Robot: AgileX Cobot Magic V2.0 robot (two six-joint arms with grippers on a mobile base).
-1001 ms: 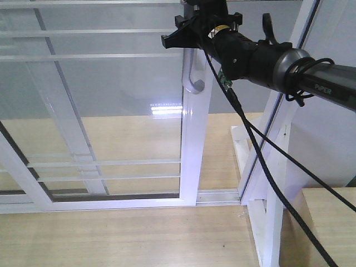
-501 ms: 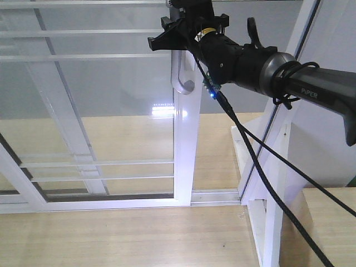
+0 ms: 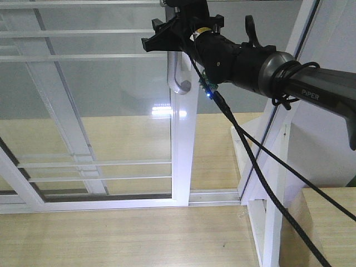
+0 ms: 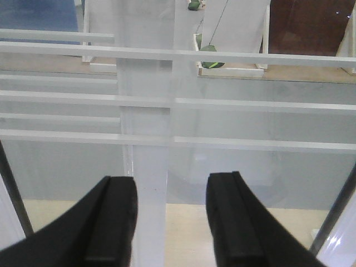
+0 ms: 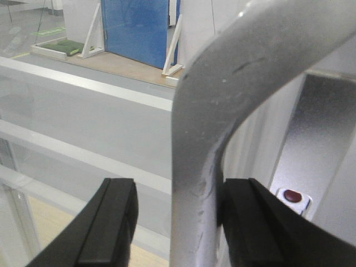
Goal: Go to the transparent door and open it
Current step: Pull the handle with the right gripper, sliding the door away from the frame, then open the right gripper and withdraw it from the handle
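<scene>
1. Tall clear-glass sliding door, glossy white frame, has slid left since a second ago; black right gripper went with it.
2. Its fingers straddle the curved grey bar handle, one touching, unclamped.
3. Handle top hidden behind gripper in front view.
4. Facing glass: left gripper spread, empty.

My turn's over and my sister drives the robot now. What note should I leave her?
The left gripper is open and empty, facing the glass.
The right gripper is open, fingers either side of the handle, one finger touching it.
The door is partly open; a gap shows between its edge and the slanted post.
Done: reached the door, hooked the handle.
Left to do: probably slide the door further from the post.
</scene>
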